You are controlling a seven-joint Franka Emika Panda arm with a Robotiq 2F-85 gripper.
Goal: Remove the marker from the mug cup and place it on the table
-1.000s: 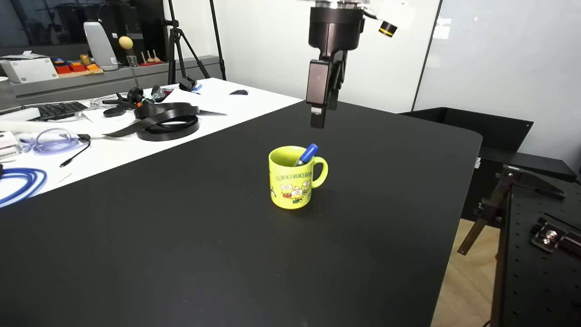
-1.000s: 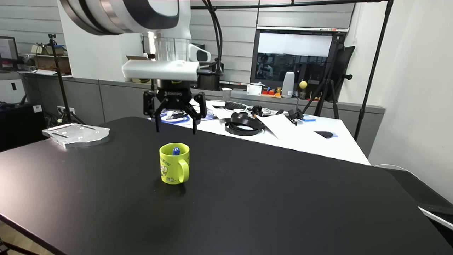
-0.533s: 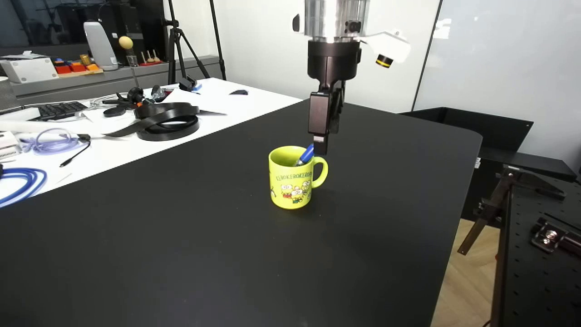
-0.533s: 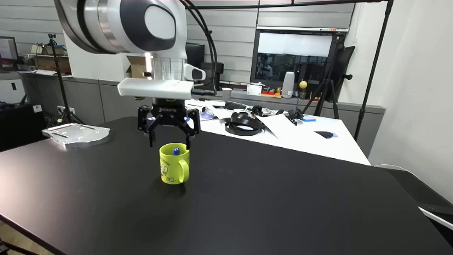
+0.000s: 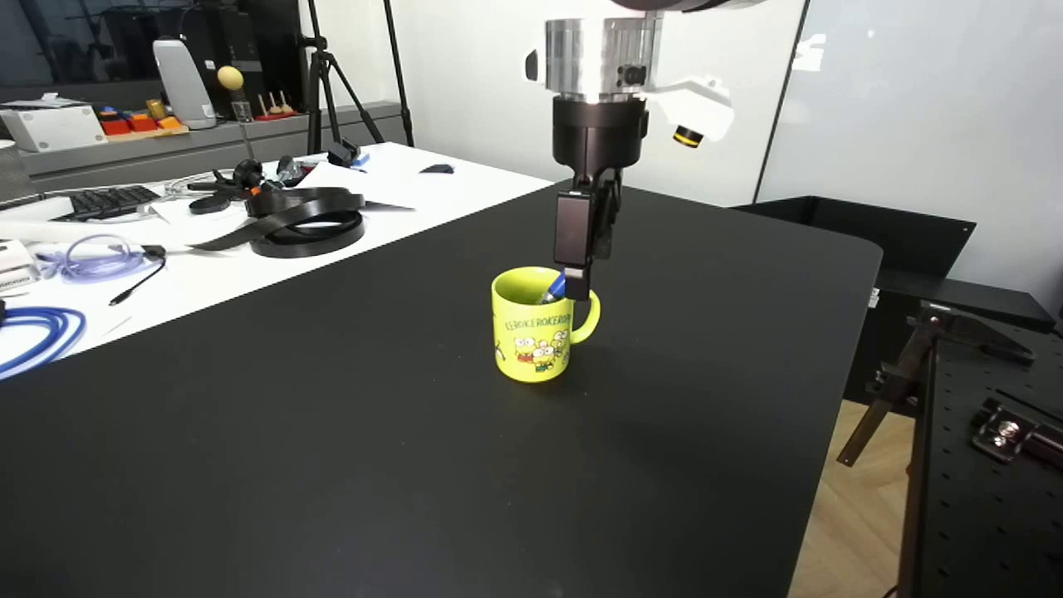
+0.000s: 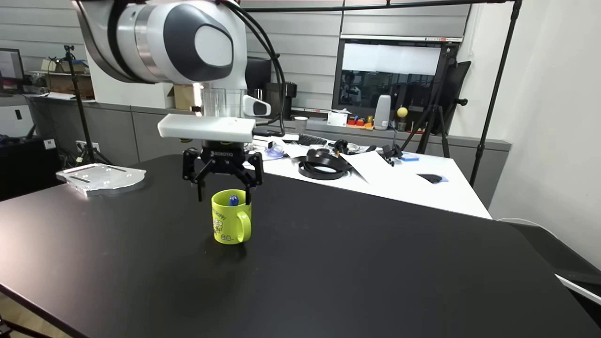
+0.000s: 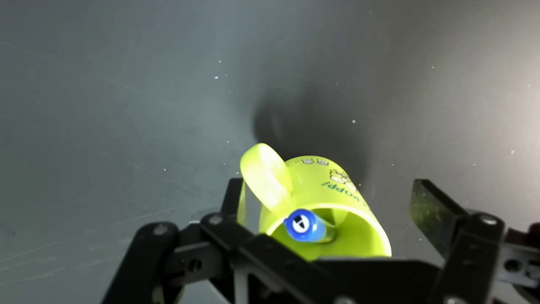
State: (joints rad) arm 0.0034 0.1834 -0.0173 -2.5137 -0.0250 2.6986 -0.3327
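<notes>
The wrist view looks closely down; both exterior views share the mug (image 5: 532,334).

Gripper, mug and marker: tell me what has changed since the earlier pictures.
In an exterior view, the gripper has come down toward the mug and slightly to the picture's left; in an exterior view, a finger now hides the top of the marker. Nothing was taken hold of or let go. The gripper stays open, the mug upright on the table, the marker leaning inside it.

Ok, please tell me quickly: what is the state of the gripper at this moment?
Gripper: open, holding nothing; the blue marker leans inside the yellow mug.
</notes>
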